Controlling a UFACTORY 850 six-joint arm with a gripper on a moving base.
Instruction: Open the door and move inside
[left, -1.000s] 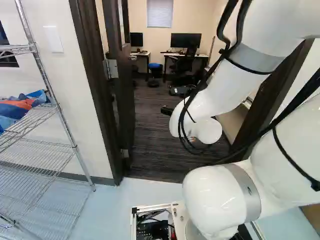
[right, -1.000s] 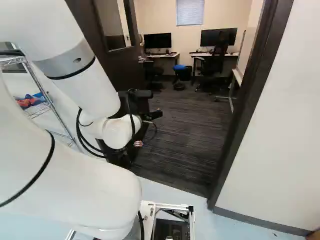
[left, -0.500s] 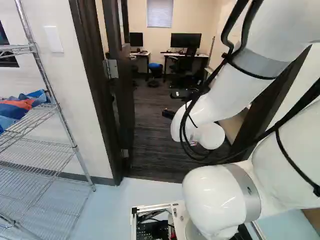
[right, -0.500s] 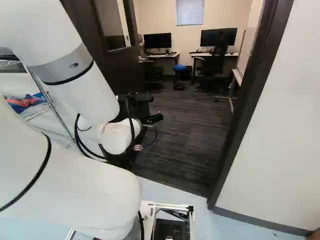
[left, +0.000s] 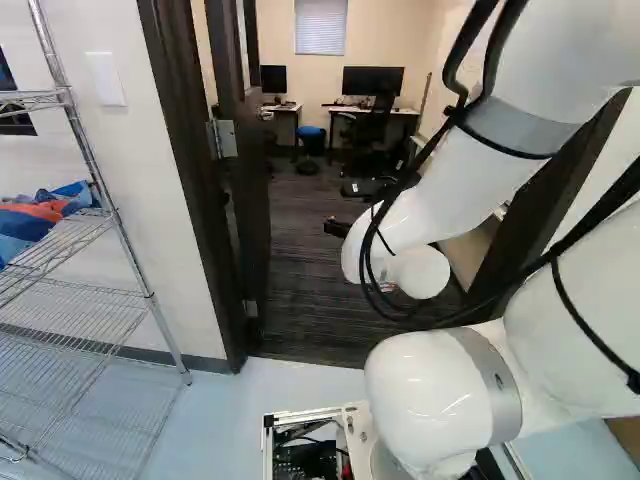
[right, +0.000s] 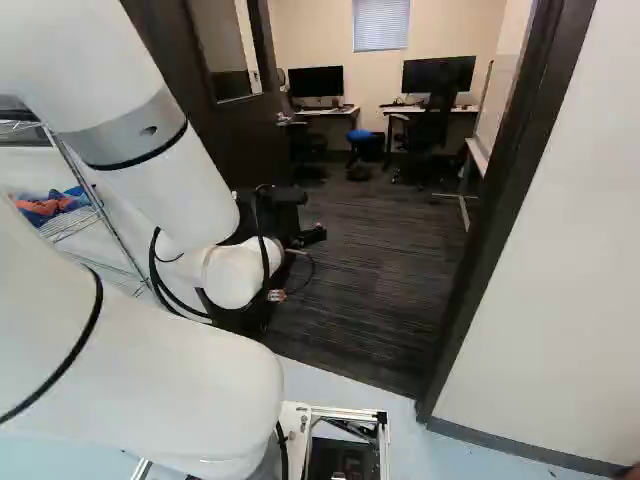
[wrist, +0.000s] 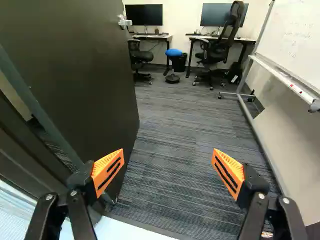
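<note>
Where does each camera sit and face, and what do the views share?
Left base view: behind-left of the arm, facing the doorway; wire shelving at left, arm at right.
Right base view: behind-right, same doorway; arm at left.
Wrist view: on the wrist, looking along the open gripper into the office; both fingers show, whiteboard at right.
All share the door and blue-seated stool.

A tall, flat, dark brown door (wrist: 80, 75) with a glass pane (right: 220, 45) in its upper part and silver metal hinges (left: 226, 138) stands upright and open, swung into the room. It hangs at the left of its dark frame (left: 195, 180), hinged edge near, free edge with a silver handle (wrist: 124, 22) far.
</note>
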